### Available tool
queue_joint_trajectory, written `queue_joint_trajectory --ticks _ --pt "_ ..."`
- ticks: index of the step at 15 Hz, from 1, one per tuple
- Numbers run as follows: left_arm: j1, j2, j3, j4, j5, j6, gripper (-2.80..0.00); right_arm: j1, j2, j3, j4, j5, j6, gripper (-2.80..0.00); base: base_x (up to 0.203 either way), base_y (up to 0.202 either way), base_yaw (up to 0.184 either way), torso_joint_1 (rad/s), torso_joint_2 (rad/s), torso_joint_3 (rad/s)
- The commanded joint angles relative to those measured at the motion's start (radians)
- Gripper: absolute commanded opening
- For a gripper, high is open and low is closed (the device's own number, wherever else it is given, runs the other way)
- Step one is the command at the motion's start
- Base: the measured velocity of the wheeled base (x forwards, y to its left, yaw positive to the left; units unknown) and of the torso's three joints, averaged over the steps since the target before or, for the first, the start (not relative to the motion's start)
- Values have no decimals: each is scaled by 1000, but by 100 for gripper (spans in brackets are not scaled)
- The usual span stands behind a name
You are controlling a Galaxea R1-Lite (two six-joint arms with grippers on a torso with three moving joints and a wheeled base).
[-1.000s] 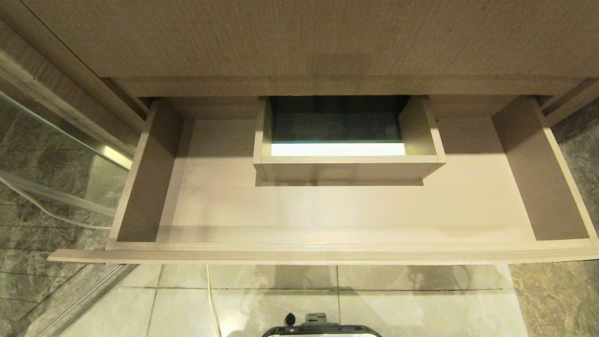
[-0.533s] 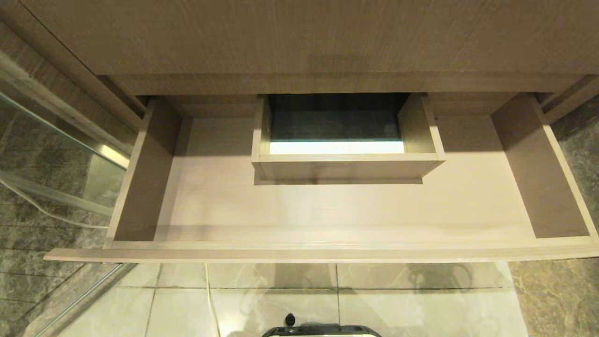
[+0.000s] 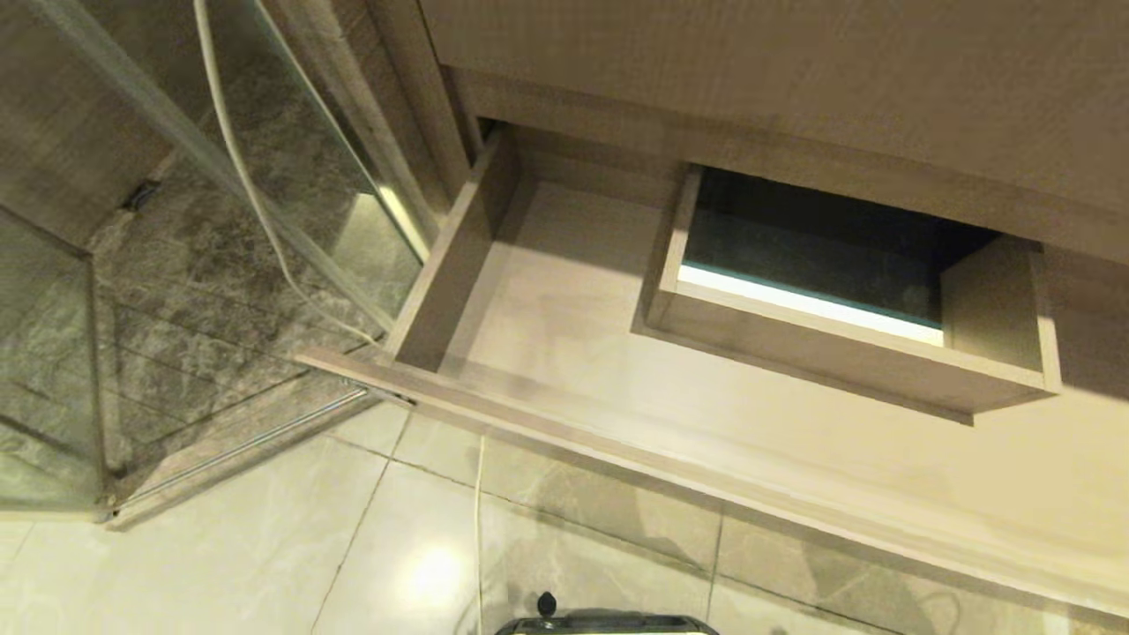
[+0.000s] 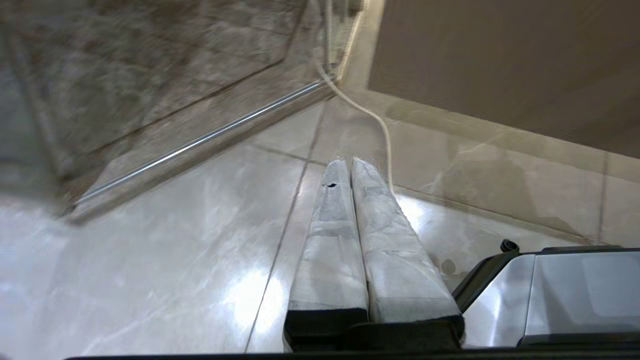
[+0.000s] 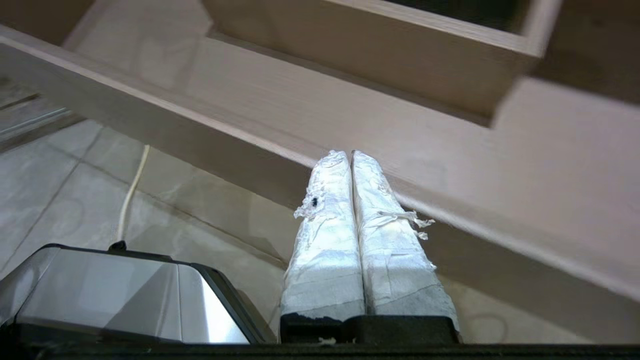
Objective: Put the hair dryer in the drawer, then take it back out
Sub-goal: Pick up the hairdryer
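The drawer [image 3: 564, 344] stands pulled open, a wide shallow light wood-grain box with nothing lying on its floor. A rectangular boxed cutout [image 3: 847, 357] sits at its back. The hair dryer is out of view. Neither arm shows in the head view. My right gripper [image 5: 351, 154] is shut and empty, in front of the drawer [image 5: 360, 120], higher than its front rim. My left gripper [image 4: 350, 162] is shut and empty, hanging over the glossy floor tiles [image 4: 165, 260].
A glass shower partition [image 3: 176, 265] with a metal floor rail [image 3: 238, 445] stands left of the drawer. A thin white cord [image 3: 479, 511] runs across the floor tiles. My own base [image 3: 604, 624] shows at the near edge. A taller wood-grain panel [image 3: 794, 79] rises above the drawer.
The whole head view has swung to the left, so the drawer now lies slanted toward the right and more of the glass partition shows. Nothing in the scene itself has moved.
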Motion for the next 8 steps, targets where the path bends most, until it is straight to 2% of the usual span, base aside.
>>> queue_joint_trajectory --ticks 1,8 --pt "0 0 2 0 0 0 -280 1 -38 40 -2 0 1 -280 3 -7 85 -9 -1 -1" --pt "0 0 2 0 0 0 -280 1 -38 40 -2 0 1 -280 0 0 0 0 0 0"
